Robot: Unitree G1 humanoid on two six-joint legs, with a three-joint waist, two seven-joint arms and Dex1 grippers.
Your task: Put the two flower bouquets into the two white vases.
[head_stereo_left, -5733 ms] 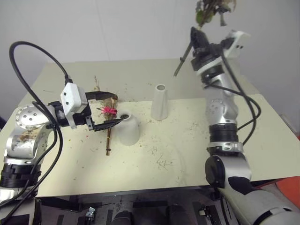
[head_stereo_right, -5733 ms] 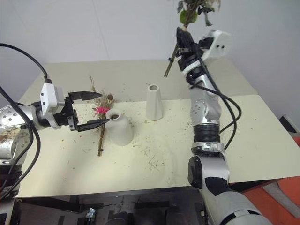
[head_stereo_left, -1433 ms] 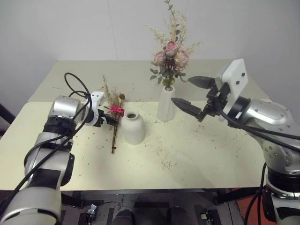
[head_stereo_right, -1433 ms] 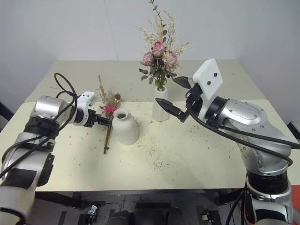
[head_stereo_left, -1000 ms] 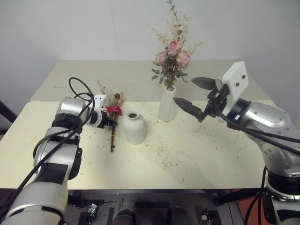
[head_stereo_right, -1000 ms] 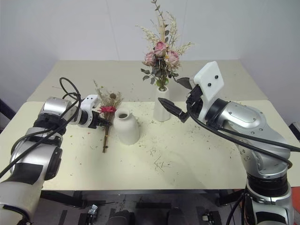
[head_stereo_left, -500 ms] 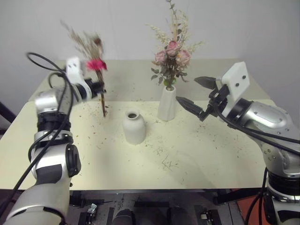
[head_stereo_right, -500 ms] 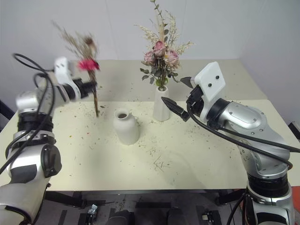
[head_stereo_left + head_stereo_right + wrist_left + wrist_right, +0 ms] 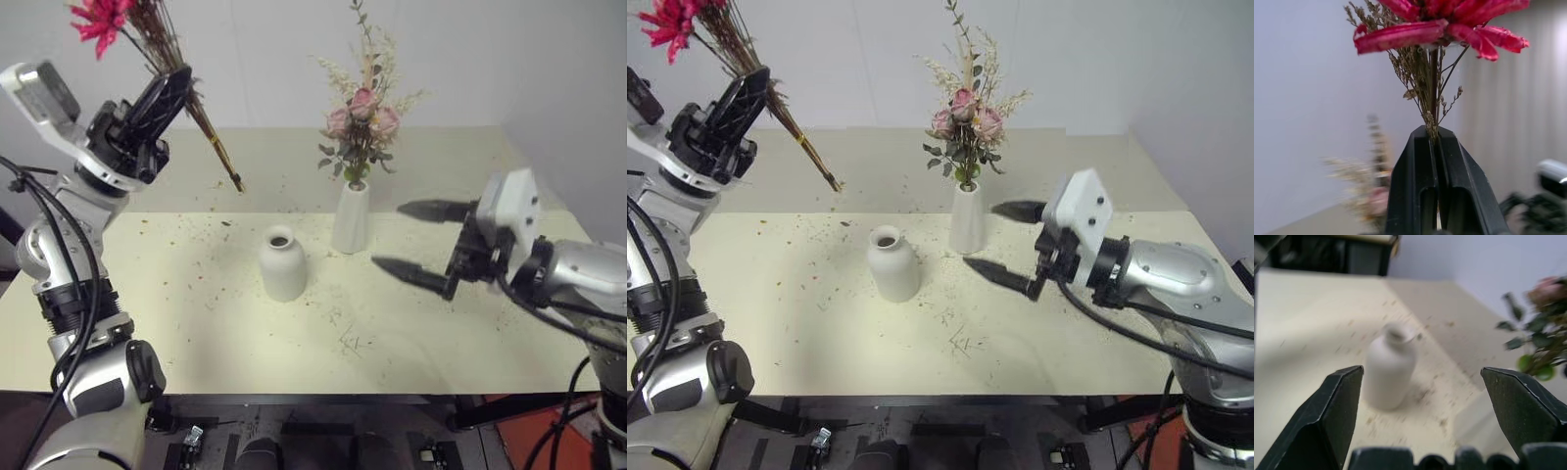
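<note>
Dried bouquet [image 9: 162, 59]: tan grasses, magenta-red flower; clamped in left pincer [image 9: 167, 83], raised high over the surface's [image 9: 196, 323] far left, stem ends slanting down toward centre. Left wrist view adds fingers [image 9: 1415, 196] pressed tight on the stems.
Rose bouquet [image 9: 361, 117]: standing in tall white vase [image 9: 352, 217], mid-surface.
Squat white vase [image 9: 282, 264]: empty, just left of the tall one, bare surface around it.
Right pincer [image 9: 416, 240]: wide apart, holding nothing, right of both vases; its wrist view frames the squat vase between its fingers.
</note>
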